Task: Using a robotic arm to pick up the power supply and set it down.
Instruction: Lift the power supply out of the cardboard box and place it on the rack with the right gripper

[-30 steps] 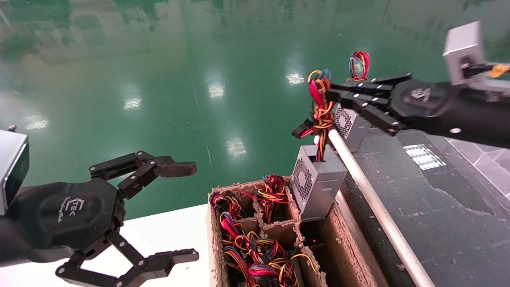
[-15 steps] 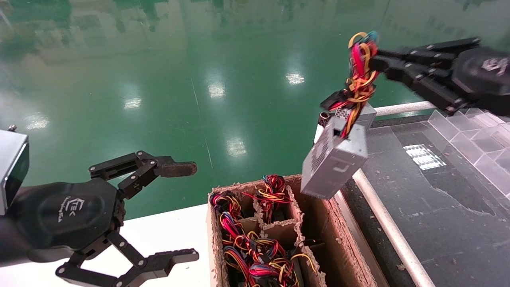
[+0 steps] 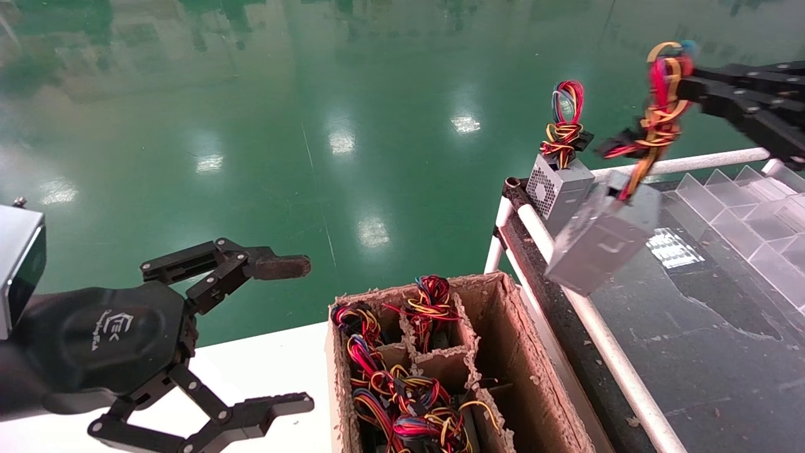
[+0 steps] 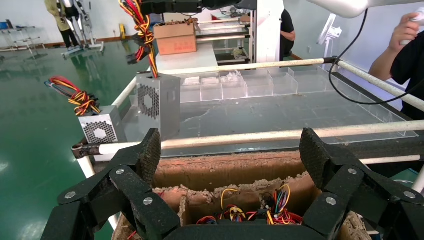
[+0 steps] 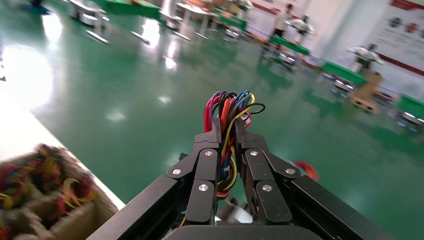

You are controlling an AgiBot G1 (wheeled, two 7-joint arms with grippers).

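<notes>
The power supply (image 3: 600,242), a silver-grey box, hangs tilted in the air over the white rail (image 3: 604,340) and the edge of the black belt (image 3: 692,352). Its knotted red, yellow and black wires (image 3: 660,107) run up into my right gripper (image 3: 684,83), which is shut on them at the upper right. The right wrist view shows the wire bundle (image 5: 227,115) pinched between the right gripper's (image 5: 227,136) black fingers. In the left wrist view the box (image 4: 160,105) dangles beyond the carton. My left gripper (image 3: 309,335) stands open and empty at the lower left, (image 4: 231,152) facing the carton.
A second power supply with a tall red loop (image 3: 560,189) stands at the belt's far corner, close behind the hanging one. A cardboard carton (image 3: 503,352) with compartments holds several wire bundles. Clear plastic dividers (image 3: 742,201) line the belt's right. A person (image 4: 405,55) stands beyond.
My right gripper has lifted the power supply out of the carton's corner and swung it right, over the rail and belt. The left arm has not moved.
</notes>
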